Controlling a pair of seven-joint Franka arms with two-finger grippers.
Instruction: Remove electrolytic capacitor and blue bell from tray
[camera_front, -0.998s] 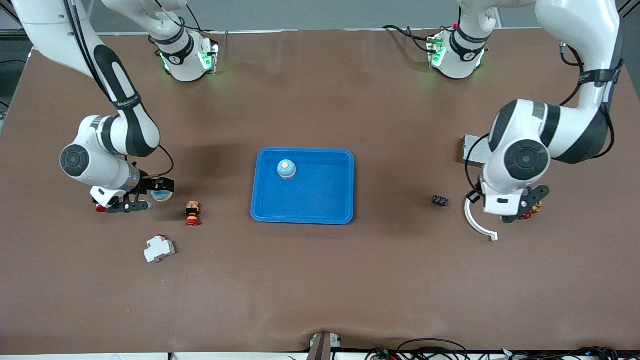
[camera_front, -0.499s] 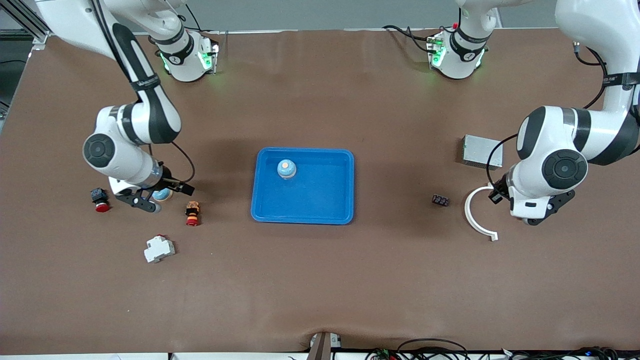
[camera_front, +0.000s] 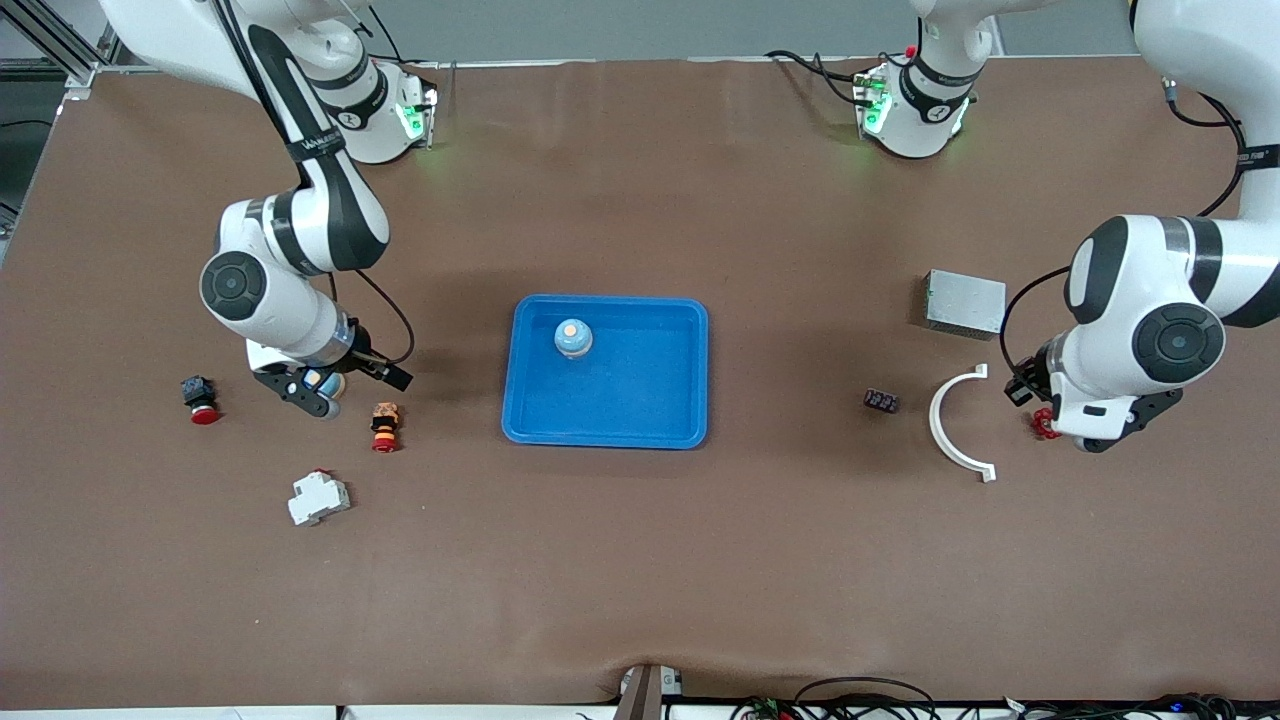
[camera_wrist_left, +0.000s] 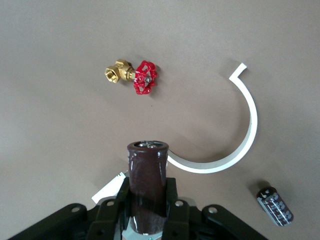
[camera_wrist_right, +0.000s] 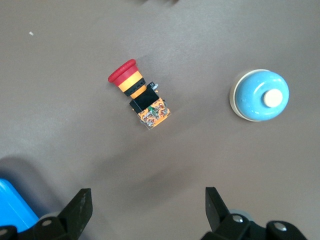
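My left gripper (camera_wrist_left: 147, 202) is shut on a dark brown capacitor (camera_wrist_left: 147, 182) and holds it upright over the table, beside a white curved piece (camera_wrist_left: 239, 140). In the front view the left gripper (camera_front: 1092, 432) sits under its wrist, and the capacitor is hidden there. My right gripper (camera_wrist_right: 147, 210) is open and empty over bare table. A blue bell (camera_wrist_right: 259, 94) stands just off its fingers and shows partly under the right gripper (camera_front: 335, 383) in the front view (camera_front: 328, 386). Another blue bell (camera_front: 573, 338) stands in the blue tray (camera_front: 640, 420).
A red-capped push button (camera_wrist_right: 139, 97) lies next to the right gripper (camera_front: 385, 425). Another red button (camera_front: 198, 397) and a white breaker (camera_front: 318, 497) lie nearby. A brass valve with a red handle (camera_wrist_left: 132, 76), a small black capacitor (camera_wrist_left: 274, 205) and a grey box (camera_front: 964, 303) are at the left arm's end.
My right gripper has moved from over the outer red button toward the tray, to beside the table bell. My left arm has moved away from the tray, uncovering the white curved piece.
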